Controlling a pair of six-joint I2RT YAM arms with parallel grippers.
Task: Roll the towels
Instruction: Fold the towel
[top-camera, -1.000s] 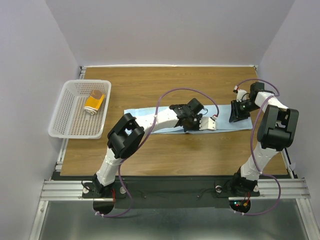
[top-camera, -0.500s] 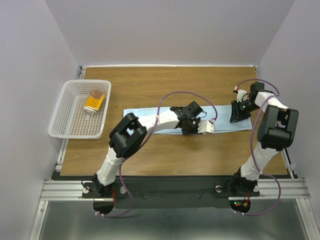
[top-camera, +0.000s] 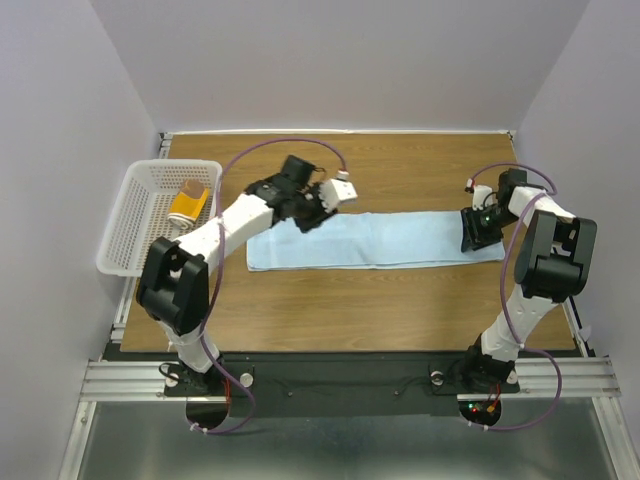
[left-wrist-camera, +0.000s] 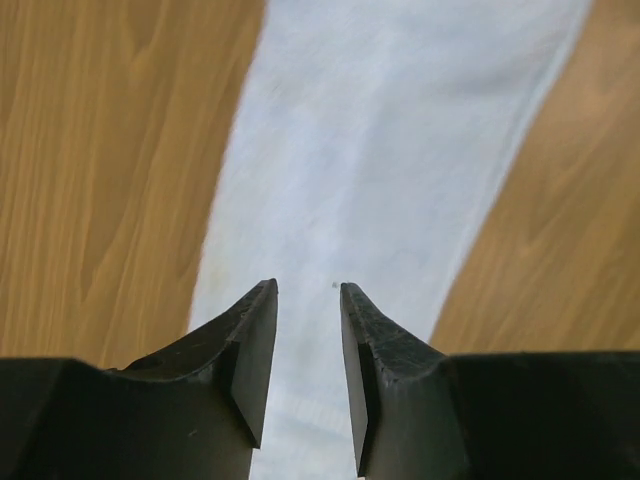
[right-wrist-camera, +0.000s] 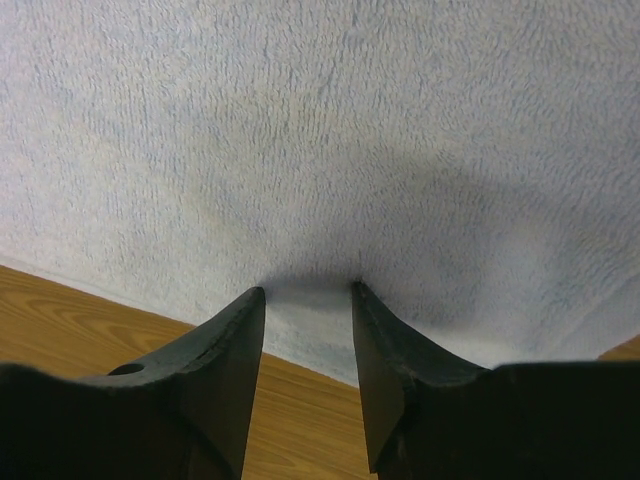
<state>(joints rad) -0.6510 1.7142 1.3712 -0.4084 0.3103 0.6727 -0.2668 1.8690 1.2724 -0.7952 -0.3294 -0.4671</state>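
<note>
Left claw (left-wrist-camera: 305, 290) is hovering part-open, empty, over the long light-blue cloth towel (top-camera: 380, 240) lying left-to-right. Right claw (right-wrist-camera: 308, 292), parted, is pressing its right end.

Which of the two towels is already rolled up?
The mustard-yellow towel, sitting in the white basket; the light blue towel lies spread flat on the wooden table.

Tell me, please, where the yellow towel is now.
In the top view, the yellow towel lies rolled inside the white basket at the left edge of the table, left of the flat light blue towel.
</note>
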